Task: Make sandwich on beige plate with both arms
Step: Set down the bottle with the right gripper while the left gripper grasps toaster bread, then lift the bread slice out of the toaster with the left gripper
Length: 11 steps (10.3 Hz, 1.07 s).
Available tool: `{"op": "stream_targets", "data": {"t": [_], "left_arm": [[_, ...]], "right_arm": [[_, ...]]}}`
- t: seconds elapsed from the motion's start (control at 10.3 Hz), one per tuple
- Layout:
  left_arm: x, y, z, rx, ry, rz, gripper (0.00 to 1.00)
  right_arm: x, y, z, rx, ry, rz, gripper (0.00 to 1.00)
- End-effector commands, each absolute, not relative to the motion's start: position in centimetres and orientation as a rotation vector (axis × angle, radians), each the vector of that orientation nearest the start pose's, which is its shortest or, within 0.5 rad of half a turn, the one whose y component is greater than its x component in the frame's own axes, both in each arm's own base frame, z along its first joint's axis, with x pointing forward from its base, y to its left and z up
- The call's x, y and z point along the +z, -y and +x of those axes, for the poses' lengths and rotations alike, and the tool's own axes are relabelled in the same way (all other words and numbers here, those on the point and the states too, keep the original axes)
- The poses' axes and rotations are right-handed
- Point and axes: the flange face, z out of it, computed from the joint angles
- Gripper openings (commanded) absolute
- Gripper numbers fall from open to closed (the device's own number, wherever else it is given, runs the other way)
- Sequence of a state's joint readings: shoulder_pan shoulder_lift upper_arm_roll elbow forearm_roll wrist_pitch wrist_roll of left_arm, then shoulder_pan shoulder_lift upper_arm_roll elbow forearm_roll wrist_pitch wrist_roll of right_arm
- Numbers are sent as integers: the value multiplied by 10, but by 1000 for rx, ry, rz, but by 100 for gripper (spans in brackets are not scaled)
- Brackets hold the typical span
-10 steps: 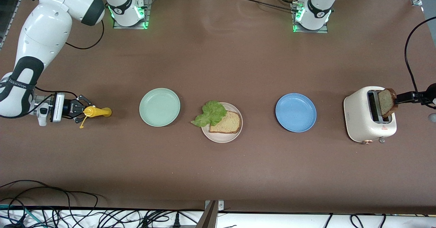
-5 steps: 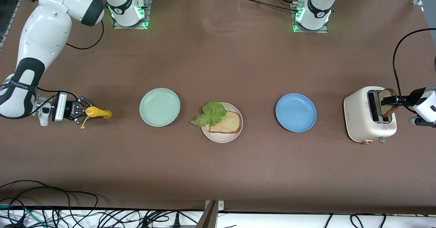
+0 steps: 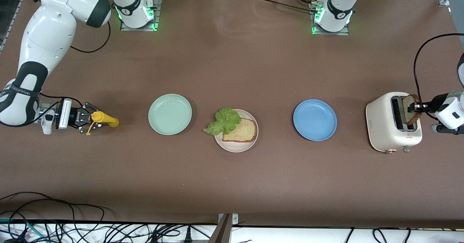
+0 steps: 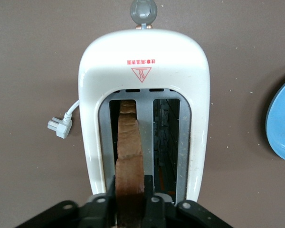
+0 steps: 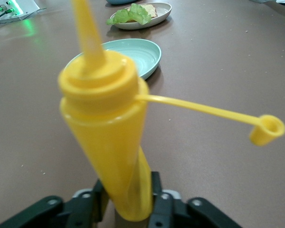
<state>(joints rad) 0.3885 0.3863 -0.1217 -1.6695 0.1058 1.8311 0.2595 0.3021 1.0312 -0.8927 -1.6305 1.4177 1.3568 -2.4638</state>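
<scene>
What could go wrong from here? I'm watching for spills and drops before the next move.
1. The left gripper pinches the bread slice by one edge in the toaster slot; it may snag or tear when lifted.
2. The right gripper sits around the uncapped yellow squeeze bottle, which looks tilted; it could tip and leak.
3. The lettuce overhangs the beige plate rim and could slide off.

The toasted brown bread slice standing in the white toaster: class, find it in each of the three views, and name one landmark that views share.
Front view: brown bread slice in the white toaster's slot, at the left arm's end.
Left wrist view: slice seen edge-on in one slot, between the left gripper's fingers.
Right wrist view: not in it.
Shared landmark: round blue plate.
</scene>
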Motion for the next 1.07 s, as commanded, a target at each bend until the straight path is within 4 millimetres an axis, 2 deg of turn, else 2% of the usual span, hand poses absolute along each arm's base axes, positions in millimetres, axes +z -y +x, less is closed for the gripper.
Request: {"op": "stream_targets", "data": {"t": [0.0, 0.1, 0.29, 0.49, 0.58, 0.78, 0.97], "left_arm": [[381, -183, 607, 328, -82, -3106, 0], [385, -183, 608, 320, -81, -3104, 0], [411, -179, 607, 261, -118, -3094, 0], [436, -166, 605, 242, -154, -3084, 0], [454, -157, 607, 250, -171, -3082, 0], [489, -140, 611, 269, -203, -3081, 0], [514, -108, 617, 251, -285, -3084, 0]], "right_arm": [[144, 169, 600, -748, 1498, -1744, 100], [144, 172, 599, -748, 1491, -1744, 100], [145, 191, 592, -750, 1469, -1766, 100], [149, 215, 583, -739, 1446, -1787, 100], [155, 228, 581, -714, 1412, -1827, 100], [187, 249, 589, -622, 1377, -1928, 100], [232, 262, 605, -519, 1290, -2037, 100]]}}
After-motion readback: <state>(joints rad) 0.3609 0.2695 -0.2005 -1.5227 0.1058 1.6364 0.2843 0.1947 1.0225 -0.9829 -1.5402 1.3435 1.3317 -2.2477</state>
